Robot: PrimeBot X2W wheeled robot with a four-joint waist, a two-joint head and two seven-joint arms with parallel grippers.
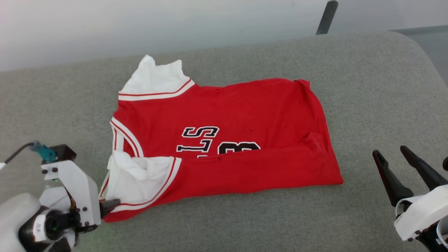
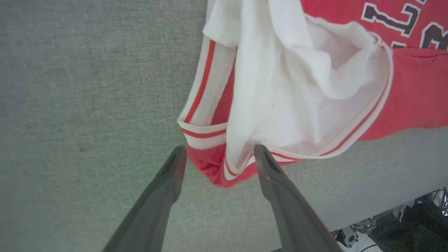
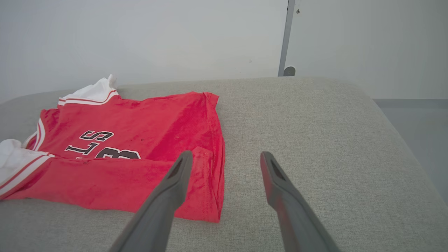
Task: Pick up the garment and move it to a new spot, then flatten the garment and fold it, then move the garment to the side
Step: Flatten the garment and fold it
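- The garment [image 1: 245,115], a red jersey-style shirt with white short sleeves and red-and-white stripe trim, lies near the middle of a grey fabric surface [image 1: 367,87]. Its collar end points to your left.
- The near long edge is turned up over the chest in a neat band, so you appear to be partway through the folding step.
- The left gripper [image 2: 218,155], with two long dark fingers, sits low at the garment's near-left corner. Its jaws are spread wide and straddle the striped corner, gripping nothing.
- The right gripper [image 1: 390,150] hovers to the right of the garment, well apart from it. Its jaws are also spread wide and empty.
- The next move likely calls for pinching that corner and bringing the right gripper to the hem end, so both ends lift together.
- Black, white-outlined characters on the chest read sideways in the head view. An "S", an "L" and part of a rounded digit show; the fold covers the rest.
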